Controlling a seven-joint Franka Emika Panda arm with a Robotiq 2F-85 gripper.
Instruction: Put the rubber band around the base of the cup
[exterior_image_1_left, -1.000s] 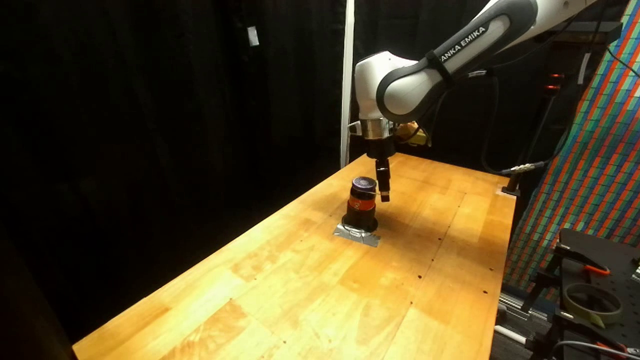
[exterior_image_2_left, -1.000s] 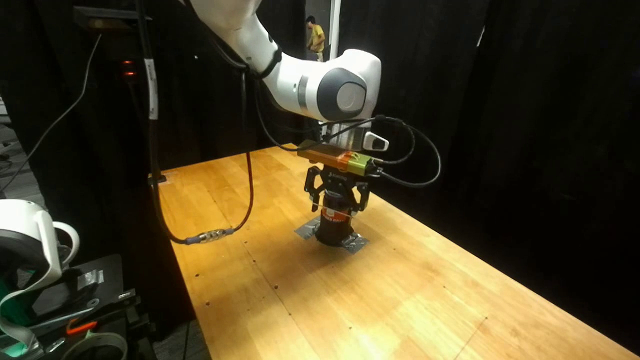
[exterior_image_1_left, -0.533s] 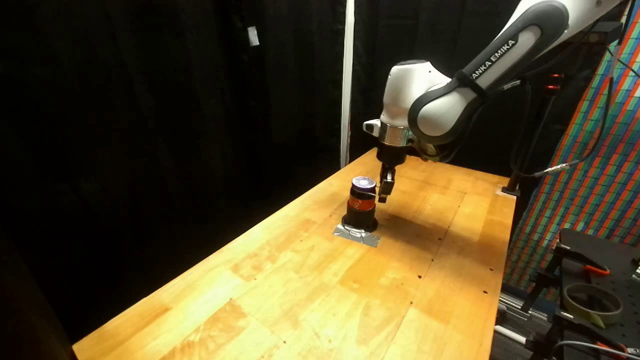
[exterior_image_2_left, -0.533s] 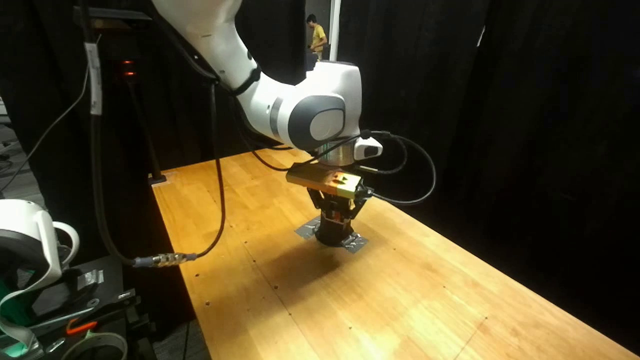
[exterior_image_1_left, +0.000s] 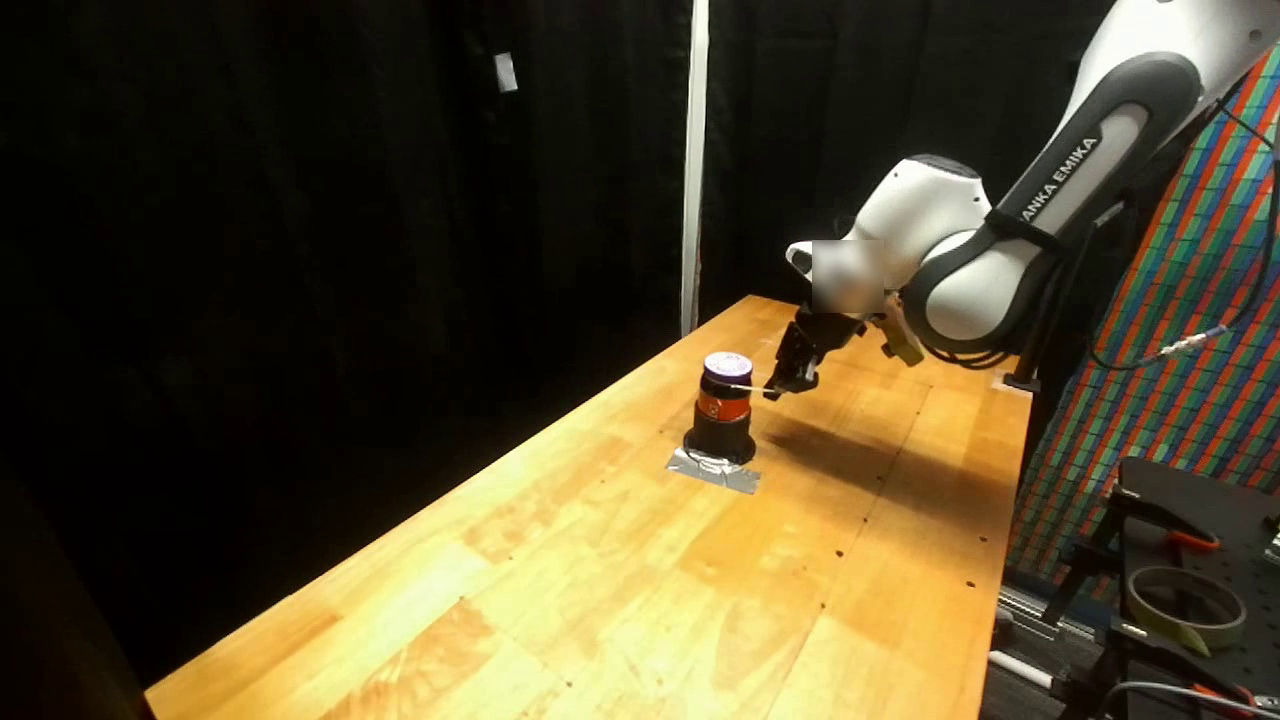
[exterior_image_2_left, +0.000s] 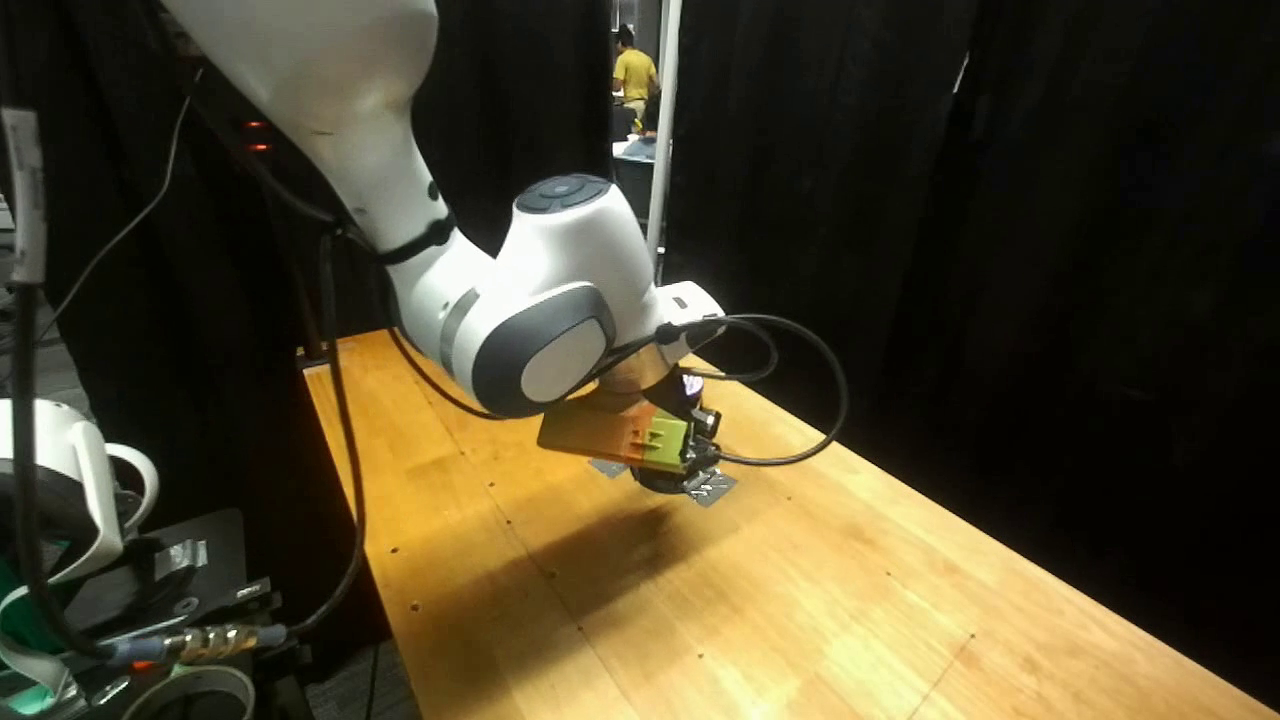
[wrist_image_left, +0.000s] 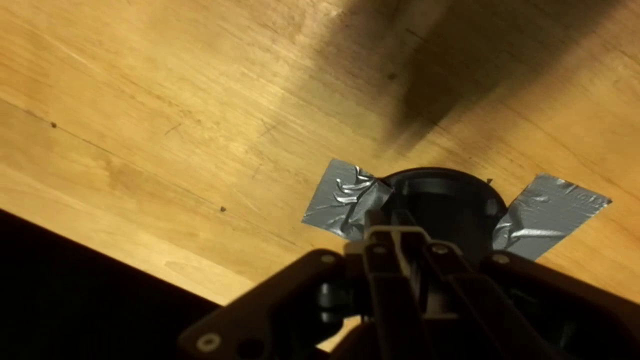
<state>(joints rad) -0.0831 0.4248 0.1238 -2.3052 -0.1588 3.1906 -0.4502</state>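
Upright on the table, the dark cup with its orange-red band (exterior_image_1_left: 722, 408) has a purple-and-white top and a black foot. In the wrist view that black foot (wrist_image_left: 445, 205) lies just beyond the fingers. My gripper (exterior_image_1_left: 773, 392) is tilted beside the cup's upper half, a small gap away, its jaws brought together. A pale rubber band (exterior_image_1_left: 752, 388) stretches from the cup's upper part, under the top, to the fingertips. Up close the rubber band (wrist_image_left: 398, 228) crosses over the fingertips; whether it is pinched I cannot tell. Most of the cup is hidden behind the wrist in an exterior view.
Silver tape strips (wrist_image_left: 555, 212) fix the foot to the wooden table (exterior_image_1_left: 620, 600). Off the table's side stands a black cart (exterior_image_1_left: 1200, 510) with a tape roll (exterior_image_1_left: 1185, 607). Cables (exterior_image_2_left: 820, 370) loop from the wrist. A person (exterior_image_2_left: 635, 75) is far behind.
My fingers have come together from a wide spread. The wrist has tilted and dropped, and the arm has swung back from the cup. The rubber band now runs to one spot; the cup stays put.
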